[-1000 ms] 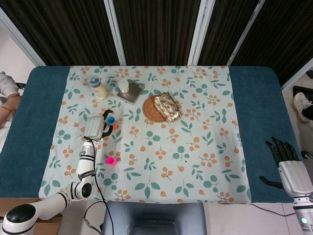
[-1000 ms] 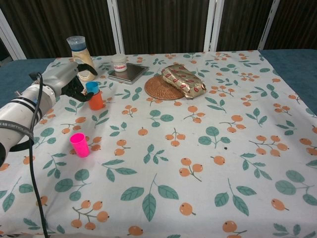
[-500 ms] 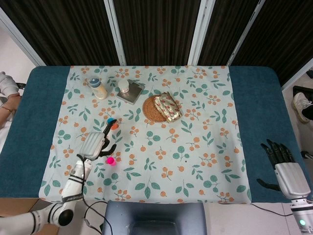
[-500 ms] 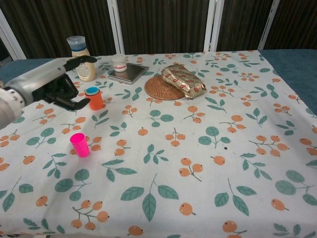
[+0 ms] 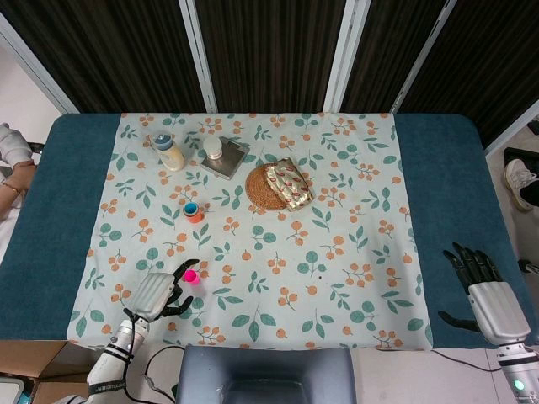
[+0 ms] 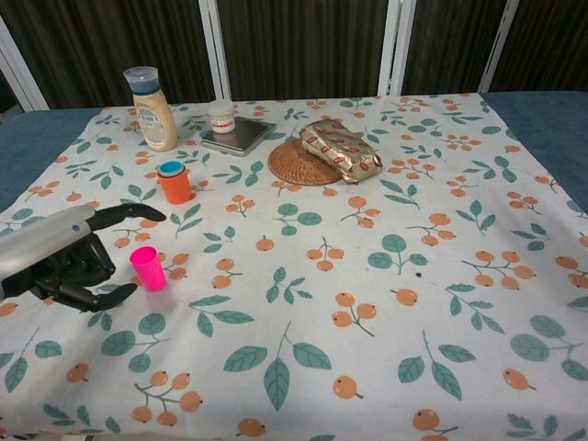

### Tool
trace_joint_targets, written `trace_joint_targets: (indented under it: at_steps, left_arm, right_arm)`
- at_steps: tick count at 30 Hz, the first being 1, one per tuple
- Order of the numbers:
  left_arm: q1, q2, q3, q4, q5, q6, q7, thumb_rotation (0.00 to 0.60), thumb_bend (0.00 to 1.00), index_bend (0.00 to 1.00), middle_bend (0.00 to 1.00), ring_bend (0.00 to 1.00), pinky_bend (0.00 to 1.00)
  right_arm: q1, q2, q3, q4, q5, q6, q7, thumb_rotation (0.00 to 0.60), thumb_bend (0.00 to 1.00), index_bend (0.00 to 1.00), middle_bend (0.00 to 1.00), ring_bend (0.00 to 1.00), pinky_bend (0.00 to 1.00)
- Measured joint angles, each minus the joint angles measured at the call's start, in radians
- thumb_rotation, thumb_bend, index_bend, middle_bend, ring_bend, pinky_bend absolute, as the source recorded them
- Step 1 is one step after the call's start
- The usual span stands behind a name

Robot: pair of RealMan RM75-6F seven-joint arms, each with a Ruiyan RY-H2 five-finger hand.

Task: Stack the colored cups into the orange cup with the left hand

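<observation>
The orange cup (image 5: 194, 213) (image 6: 175, 183) stands on the left part of the cloth with a blue cup nested inside it, only the blue rim showing. A pink cup (image 5: 191, 276) (image 6: 148, 268) stands upright nearer the front edge. My left hand (image 5: 157, 294) (image 6: 69, 257) hovers just left of the pink cup, fingers spread and curved toward it, holding nothing. My right hand (image 5: 482, 290) sits open at the far right over the blue table edge, seen only in the head view.
A sauce bottle (image 6: 152, 108), a small white jar (image 6: 220, 116) on a grey scale (image 6: 239, 135), and a gold snack bag (image 6: 340, 147) on a woven coaster (image 6: 303, 165) line the back of the floral cloth (image 6: 367, 294).
My left hand let go of the blue cup, now sitting in the orange cup, and drew back toward the front edge, ending beside the pink cup. The right hand barely shifted.
</observation>
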Motion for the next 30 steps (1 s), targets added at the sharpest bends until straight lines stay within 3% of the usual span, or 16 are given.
trace_joint_targets:
  at_steps: [7, 10, 13, 19, 30]
  left_arm:
    - [-0.006, -0.074, -0.039, 0.109, -0.045, -0.022, 0.007, 0.600, 0.37, 0.23, 1.00, 1.00, 1.00]
    - [-0.009, -0.089, -0.053, 0.143, -0.057, -0.031, -0.003, 0.600, 0.37, 0.31, 1.00, 1.00, 1.00]
    - [-0.011, -0.094, -0.060, 0.159, -0.062, -0.046, -0.022, 0.600, 0.37, 0.39, 1.00, 1.00, 1.00]
    - [-0.015, -0.099, -0.064, 0.169, -0.055, -0.062, -0.045, 0.600, 0.36, 0.41, 1.00, 1.00, 1.00]
    - [-0.019, -0.132, -0.085, 0.212, -0.038, -0.052, -0.071, 0.600, 0.38, 0.64, 1.00, 1.00, 1.00]
  right_arm:
    - [-0.001, 0.002, 0.002, 0.002, 0.003, 0.003, 0.006, 0.600, 0.19, 0.00, 0.00, 0.00, 0.00]
    - [-0.001, 0.002, 0.003, 0.002, 0.004, 0.006, 0.005, 0.600, 0.19, 0.00, 0.00, 0.00, 0.00]
    - [-0.002, 0.000, 0.004, 0.002, 0.006, 0.007, 0.002, 0.600, 0.19, 0.00, 0.00, 0.00, 0.00]
    - [-0.001, -0.004, 0.005, 0.001, 0.010, 0.004, -0.008, 0.600, 0.18, 0.00, 0.00, 0.00, 0.00]
    - [-0.002, -0.003, 0.007, 0.001, 0.012, 0.006, -0.007, 0.600, 0.19, 0.00, 0.00, 0.00, 0.00]
